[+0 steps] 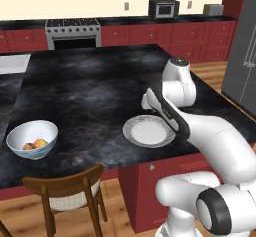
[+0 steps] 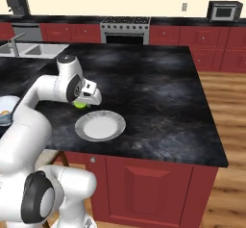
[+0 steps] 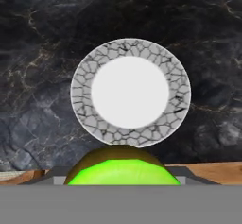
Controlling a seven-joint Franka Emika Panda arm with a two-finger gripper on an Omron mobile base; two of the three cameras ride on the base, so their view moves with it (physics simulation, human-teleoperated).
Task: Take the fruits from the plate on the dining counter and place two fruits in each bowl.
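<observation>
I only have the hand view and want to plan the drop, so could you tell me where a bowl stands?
Observer: A bowl stands near the counter's front edge, far left of the plate in the left base view.
Operator: Is anything in it?
Observer: Yes, two fruits, one orange, one peach-toned.
Operator: Does the end effector have the kiwi off the plate?
Observer: In the right base view it is shut on the kiwi, just past the plate's far rim.
</observation>
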